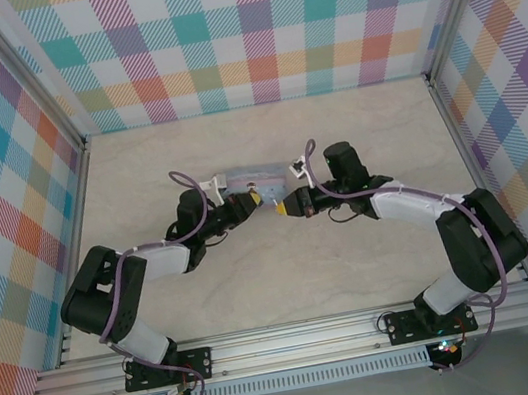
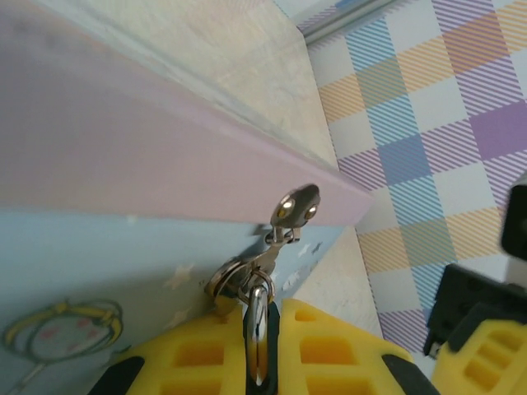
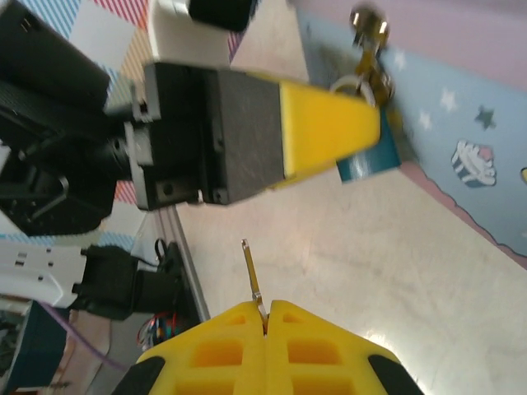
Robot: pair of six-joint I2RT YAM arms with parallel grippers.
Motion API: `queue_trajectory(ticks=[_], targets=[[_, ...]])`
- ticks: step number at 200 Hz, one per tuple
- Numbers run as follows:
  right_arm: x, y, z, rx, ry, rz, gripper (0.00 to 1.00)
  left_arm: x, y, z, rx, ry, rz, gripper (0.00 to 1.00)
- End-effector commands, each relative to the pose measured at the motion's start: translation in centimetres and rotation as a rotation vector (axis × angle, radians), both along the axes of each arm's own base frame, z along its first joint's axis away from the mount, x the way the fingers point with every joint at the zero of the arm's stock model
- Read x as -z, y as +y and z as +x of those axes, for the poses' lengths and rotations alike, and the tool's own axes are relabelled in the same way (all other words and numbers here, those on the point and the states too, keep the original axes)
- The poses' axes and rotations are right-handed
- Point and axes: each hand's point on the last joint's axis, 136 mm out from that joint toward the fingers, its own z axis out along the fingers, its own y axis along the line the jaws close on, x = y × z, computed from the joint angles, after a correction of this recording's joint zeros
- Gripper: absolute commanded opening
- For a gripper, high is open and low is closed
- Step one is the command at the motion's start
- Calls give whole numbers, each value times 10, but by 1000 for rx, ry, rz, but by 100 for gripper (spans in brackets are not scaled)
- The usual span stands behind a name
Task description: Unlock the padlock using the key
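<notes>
While the ribbed yellow right pincer was clamped shut on the key, a thin brassy metal sliver, the left pincer was closed on the padlock. Its blue body and glossy silvery shackle were hung at the hasp of the smooth pale-blue tin on the marbled desk.
</notes>
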Motion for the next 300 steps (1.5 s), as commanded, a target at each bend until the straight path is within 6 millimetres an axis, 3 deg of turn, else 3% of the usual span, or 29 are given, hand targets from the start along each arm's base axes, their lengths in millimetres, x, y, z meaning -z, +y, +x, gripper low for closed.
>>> queue_trajectory(ticks=[1, 117, 300], targets=[[0, 8, -15, -76, 19, 22, 4, -39, -15, -3, 66, -101, -61, 0], [52, 16, 1, -27, 129, -53, 3, -22, -23, -8, 79, -86, -72, 0], [68, 20, 23, -11, 101, -123, 4, -12, -36, -28, 193, -87, -91, 0]])
